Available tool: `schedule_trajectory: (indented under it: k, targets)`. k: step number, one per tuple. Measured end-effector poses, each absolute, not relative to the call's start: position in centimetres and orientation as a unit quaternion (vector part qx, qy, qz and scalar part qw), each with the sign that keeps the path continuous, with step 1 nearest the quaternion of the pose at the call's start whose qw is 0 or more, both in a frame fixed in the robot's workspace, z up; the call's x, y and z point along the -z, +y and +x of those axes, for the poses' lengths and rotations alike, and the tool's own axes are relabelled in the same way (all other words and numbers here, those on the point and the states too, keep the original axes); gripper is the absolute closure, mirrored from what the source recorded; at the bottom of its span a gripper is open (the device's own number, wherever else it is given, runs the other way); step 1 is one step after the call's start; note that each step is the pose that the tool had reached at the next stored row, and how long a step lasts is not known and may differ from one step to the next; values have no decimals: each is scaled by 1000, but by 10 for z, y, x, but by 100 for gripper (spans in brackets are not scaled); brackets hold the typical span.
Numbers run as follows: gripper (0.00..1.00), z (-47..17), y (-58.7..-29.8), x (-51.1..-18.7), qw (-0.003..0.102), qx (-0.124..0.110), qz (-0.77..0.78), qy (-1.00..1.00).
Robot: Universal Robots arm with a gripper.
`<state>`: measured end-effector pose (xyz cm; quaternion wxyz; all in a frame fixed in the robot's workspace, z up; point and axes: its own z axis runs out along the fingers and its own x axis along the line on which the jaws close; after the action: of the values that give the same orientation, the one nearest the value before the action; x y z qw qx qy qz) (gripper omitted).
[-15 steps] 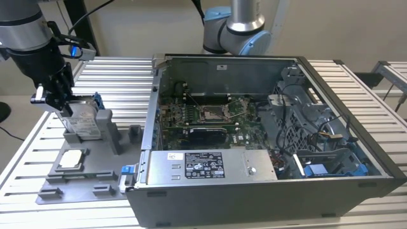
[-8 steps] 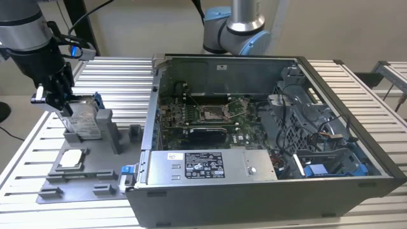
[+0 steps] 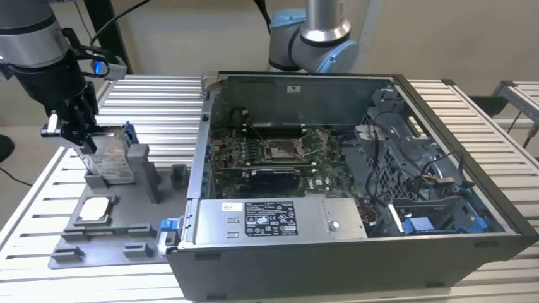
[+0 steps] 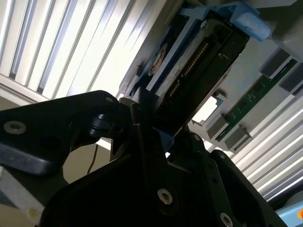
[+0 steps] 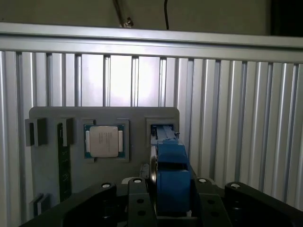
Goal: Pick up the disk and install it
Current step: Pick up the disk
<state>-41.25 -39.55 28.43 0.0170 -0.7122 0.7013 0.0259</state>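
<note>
- My fingers (image 5: 138, 202) are pressed onto the two flat faces of the disk (image 5: 173, 163). One is on each side, with no gap showing in the first wrist view.
- My gripper (image 3: 84, 140) hangs straight down over the disk (image 3: 110, 161) at the exterior view's left, and holds it near its upper edge.
- The disk stands on edge with its long axis roughly up and down. Its white-labelled face is turned toward the exterior camera, and its bright blue carrier runs around the rim.
- In the second wrist view, the disk (image 4: 189, 61) turns its narrow connector edge, with a row of pins, up toward my wrist.
- Its lower end sits among the posts of a grey fixture plate (image 3: 118, 232); I cannot tell whether it has lifted clear of them.
- I count one disk, one square processor chip (image 5: 104, 142) lying flat in its pocket beside the disk, and one green memory stick (image 5: 64, 165) in a slot further along the plate.
- The plate lies on a slatted aluminium table (image 3: 151, 101).
- One open computer case (image 3: 337, 255) stands to the exterior view's right of the plate, well apart from the disk. It holds one grey power supply (image 3: 269, 218) and one motherboard (image 3: 252, 151).
</note>
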Motion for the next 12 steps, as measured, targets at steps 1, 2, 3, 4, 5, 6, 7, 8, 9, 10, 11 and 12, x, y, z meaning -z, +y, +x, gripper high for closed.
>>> schedule_trajectory:
  k: [1,2,3,4,5,6,7,8,9,10,11,12]
  targets:
    - [100,-413,-395,-284,17,-26,-712,701]
    - [100,-413,-395,-285,17,-26,-712,701]
    - [100,-413,-395,-285,17,-26,-712,701]
    - [100,-413,-395,-287,17,-26,-712,701]
    - [100,-413,-395,-289,17,-26,-712,701]
    - [100,-413,-395,-292,17,-26,-712,701]
    - [100,-413,-395,-294,17,-26,-712,701]
    - [100,-413,-395,-297,17,-26,-712,701]
    - [100,-413,-395,-299,17,-26,-712,701]
    - [100,-413,-395,-301,17,-26,-712,701]
    - [100,-413,-395,-302,17,-26,-712,701]
    - [100,-413,-395,-304,17,-26,-712,701]
